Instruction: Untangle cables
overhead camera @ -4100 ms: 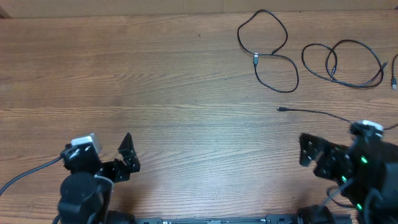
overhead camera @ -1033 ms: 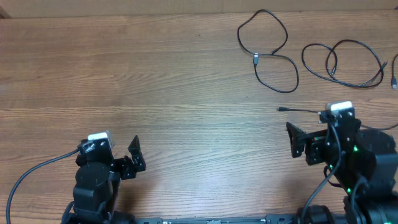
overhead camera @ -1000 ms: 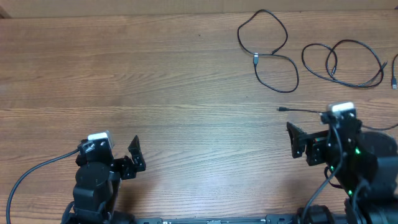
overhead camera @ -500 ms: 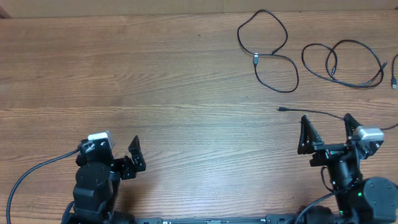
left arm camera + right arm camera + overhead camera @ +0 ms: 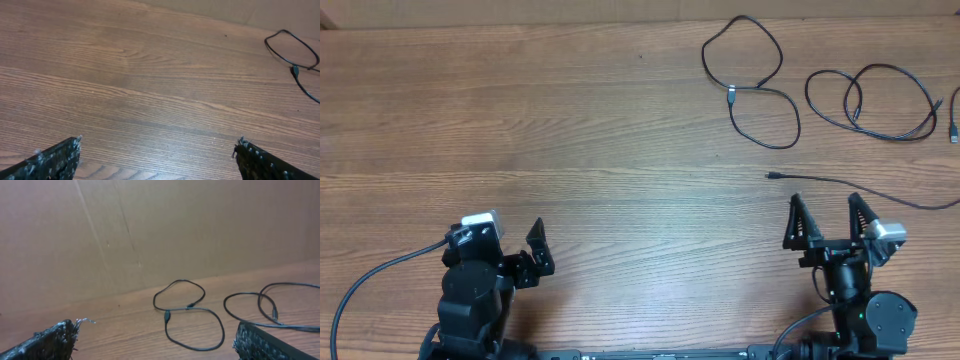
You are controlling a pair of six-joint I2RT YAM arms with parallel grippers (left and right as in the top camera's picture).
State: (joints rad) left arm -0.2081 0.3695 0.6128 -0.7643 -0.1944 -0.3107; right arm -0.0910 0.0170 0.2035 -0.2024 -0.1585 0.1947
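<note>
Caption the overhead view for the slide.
Looped cable, coiled cable and straight cable lie apart on the table; left fingers and right fingers open, empty.

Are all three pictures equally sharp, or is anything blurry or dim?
Overhead: evenly lit, thin black cables crisp on the wooden table. Left wrist: wood grain sharp, dark fingertips slightly soft. Right wrist: softer and hazier, cables readable.
</note>
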